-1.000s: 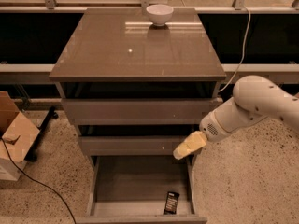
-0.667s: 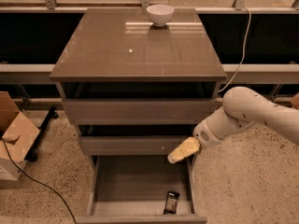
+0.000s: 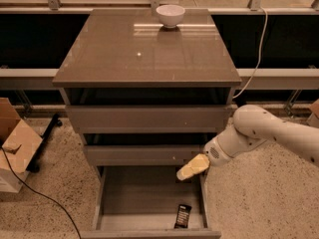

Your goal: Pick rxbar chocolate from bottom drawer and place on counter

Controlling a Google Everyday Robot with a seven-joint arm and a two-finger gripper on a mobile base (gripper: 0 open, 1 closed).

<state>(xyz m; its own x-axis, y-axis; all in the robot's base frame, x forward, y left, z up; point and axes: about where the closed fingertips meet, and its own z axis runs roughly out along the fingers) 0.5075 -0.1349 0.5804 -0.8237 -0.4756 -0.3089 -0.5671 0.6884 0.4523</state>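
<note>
End effector (image 3: 192, 168) above bottom drawer (image 3: 139, 195) — 1 rxbar chocolate (image 3: 183, 216) inside

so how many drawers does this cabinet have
3: top drawer under the counter, middle drawer below it, bottom drawer pulled open, holding the snack bar. The gripper hovers over its right rear.

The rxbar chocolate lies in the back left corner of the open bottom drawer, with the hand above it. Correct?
Wrong corner. In the camera view the rxbar chocolate lies near the front right corner of the open bottom drawer, with the hand above it.
</note>
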